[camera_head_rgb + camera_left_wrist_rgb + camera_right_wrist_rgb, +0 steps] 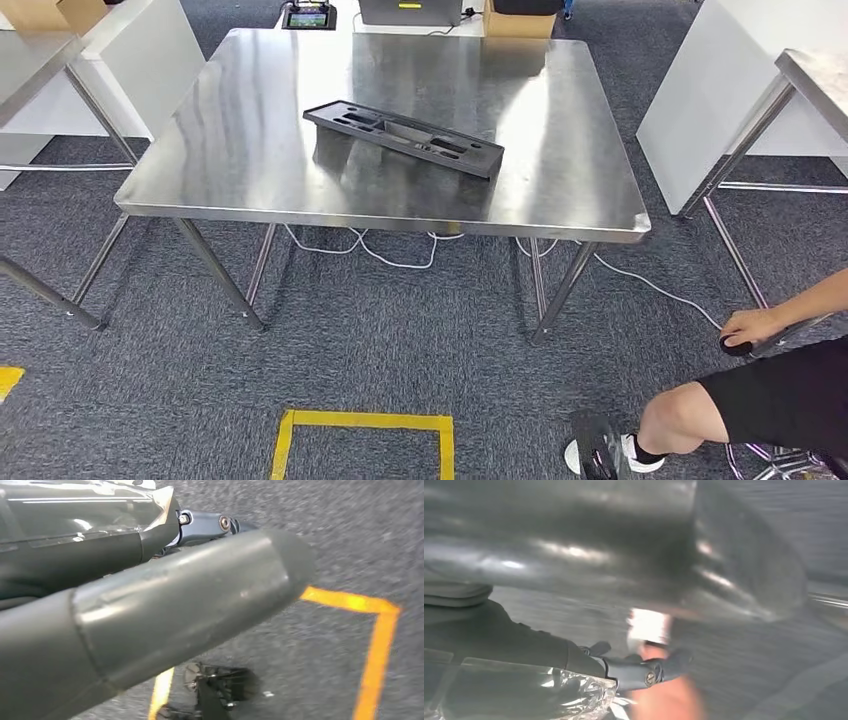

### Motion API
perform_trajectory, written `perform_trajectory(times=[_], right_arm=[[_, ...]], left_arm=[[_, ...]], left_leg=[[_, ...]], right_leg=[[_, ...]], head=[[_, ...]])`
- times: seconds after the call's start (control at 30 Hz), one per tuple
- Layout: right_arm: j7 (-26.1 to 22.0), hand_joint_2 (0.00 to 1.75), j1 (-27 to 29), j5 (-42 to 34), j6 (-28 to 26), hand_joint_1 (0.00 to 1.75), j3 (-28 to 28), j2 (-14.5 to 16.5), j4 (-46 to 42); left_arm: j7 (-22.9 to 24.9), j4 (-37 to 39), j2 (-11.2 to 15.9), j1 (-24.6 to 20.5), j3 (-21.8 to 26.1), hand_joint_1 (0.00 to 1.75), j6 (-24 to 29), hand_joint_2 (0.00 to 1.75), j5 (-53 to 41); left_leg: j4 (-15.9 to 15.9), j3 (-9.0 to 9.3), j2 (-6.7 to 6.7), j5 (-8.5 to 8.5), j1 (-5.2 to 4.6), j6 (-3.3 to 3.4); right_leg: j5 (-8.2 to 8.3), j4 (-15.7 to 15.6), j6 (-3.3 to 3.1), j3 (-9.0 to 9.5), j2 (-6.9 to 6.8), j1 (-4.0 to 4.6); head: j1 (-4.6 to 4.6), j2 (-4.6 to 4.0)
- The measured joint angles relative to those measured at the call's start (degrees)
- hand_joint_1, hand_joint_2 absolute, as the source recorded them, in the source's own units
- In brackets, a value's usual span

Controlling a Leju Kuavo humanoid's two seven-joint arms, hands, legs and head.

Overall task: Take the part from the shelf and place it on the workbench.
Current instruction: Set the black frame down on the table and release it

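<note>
Black part (404,137): long slotted tray shape, lying flat and slantwise near the middle of the steel workbench (250,170), touched by nothing. Left hand (165,610): thick grey thumb close to the lens above grey carpet and yellow floor tape (375,645); nothing seen in it, finger spread cannot be told. Right hand (614,560): blurred, grip cannot be told. Seated person (770,390) beside the workbench's right corner. White cables (400,255) under the workbench.
</note>
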Motion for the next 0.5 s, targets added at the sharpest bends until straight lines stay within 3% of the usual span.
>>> perform_trajectory(times=[0.07, 0.1, 0.13, 0.17, 0.2, 0.27, 0.33, 0.37, 0.43, 0.47, 0.5], right_arm=[[3.6, 0.00, 0.2, 0.6, 1.4, 0.00, -0.5, 0.1, 3.0], [5.4, 0.00, 0.4, 0.7, 2.2, 0.00, -0.7, 0.2, 4.2], [7.1, 0.00, 0.7, 0.7, 3.0, 0.00, -0.9, 0.4, 5.4], [8.8, 0.00, 0.9, 0.8, 3.7, 0.00, -1.1, 0.6, 6.3], [10.5, 0.00, 1.0, 0.9, 4.4, 0.00, -1.2, 0.8, 7.2], [13.4, 0.00, 1.2, 1.5, 5.6, 0.00, -1.3, 1.2, 8.4], [15.8, 0.00, 1.2, 2.5, 6.9, 0.00, -1.3, 1.5, 9.2], [16.9, 0.00, 1.1, 3.0, 7.6, 0.00, -1.2, 1.6, 9.5], [19.1, 0.00, 1.2, 4.0, 9.3, 0.00, -1.1, 1.8, 10.2], [20.1, 0.00, 1.2, 4.4, 10.2, 0.00, -1.0, 1.8, 10.5], [20.8, 0.00, 1.2, 4.7, 11.1, 0.00, -1.0, 1.9, 10.7]], left_arm=[[0.2, 0.0, 0.0, 0.0, 0.0, 0.00, 0.0, 0.00, -0.2], [0.3, 0.0, 0.0, 0.0, 0.0, 0.00, 0.0, 0.00, -0.2], [0.4, 0.0, 0.0, 0.0, 0.0, 0.00, -0.1, 0.00, -0.3], [0.5, 0.0, 0.0, 0.0, 0.0, 0.00, -0.1, 0.00, -0.3], [0.6, 0.0, 0.0, 0.0, 0.0, 0.00, -0.1, 0.00, -0.3], [0.6, 0.0, 0.0, -0.2, 0.1, 0.00, -0.1, 0.00, -0.3], [0.7, 0.0, 0.0, -0.6, 0.1, 0.00, -0.1, 0.00, -0.3], [0.9, 0.0, 0.0, -0.7, 0.2, 0.00, -0.2, 0.00, -0.3], [1.2, 0.0, 0.0, -0.7, 0.3, 0.00, -0.3, 0.00, -0.4], [1.3, 0.0, 0.0, -0.8, 0.3, 0.00, -0.3, 0.00, -0.4], [1.4, 0.0, 0.0, -0.8, 0.3, 0.00, -0.4, 0.00, -0.4]], left_leg=[[7.2, -1.67, -0.08, -6.47, 0.50, -0.79], [10.9, -2.22, -0.09, -8.44, 0.74, -1.18], [13.4, -2.18, -0.08, -9.10, 1.00, -1.51], [13.8, -1.07, -0.07, -8.42, 1.31, -1.79], [11.9, 1.10, -0.06, -7.04, 1.62, -2.00], [3.5, 7.58, -0.16, -5.26, 2.02, -2.24], [-2.6, 11.42, -0.47, -5.60, 1.88, -1.89], [-3.5, 11.72, -0.61, -5.88, 1.62, -1.52], [-3.8, 10.67, -0.49, -4.86, 1.35, -0.33], [-4.0, 9.92, -0.36, -4.07, 1.28, 0.32], [-4.3, 9.05, -0.20, -3.18, 1.27, 0.82]], right_leg=[[1.34, 0.1, -0.64, -1.29, -0.08, 0.00], [1.96, 0.2, -0.57, -1.95, -0.09, 0.03], [2.53, 0.3, -0.41, -2.64, -0.10, 0.02], [3.01, 0.5, -0.17, -3.38, -0.10, -0.03], [3.40, 0.7, 0.08, -4.10, -0.09, -0.11], [3.99, 1.6, 0.71, -5.46, 0.00, -0.19], [4.63, 2.2, 1.59, -6.31, 0.08, -0.09], [5.06, 2.3, 2.10, -6.54, 0.10, -0.05], [6.00, 2.0, 3.18, -6.95, 0.14, 0.05], [5.36, 2.5, 3.25, -7.66, 0.16, 0.06], [3.70, 4.1, 2.98, -8.67, 0.18, 0.11]], head=[[-0.08, 0.00], [-0.09, 0.00], [-0.09, 0.00], [-0.09, 0.00], [-0.09, 0.00], [-0.11, 0.00], [0.02, 0.00], [0.08, 0.00], [0.14, 0.00], [0.15, 0.00], [0.23, 0.00]])
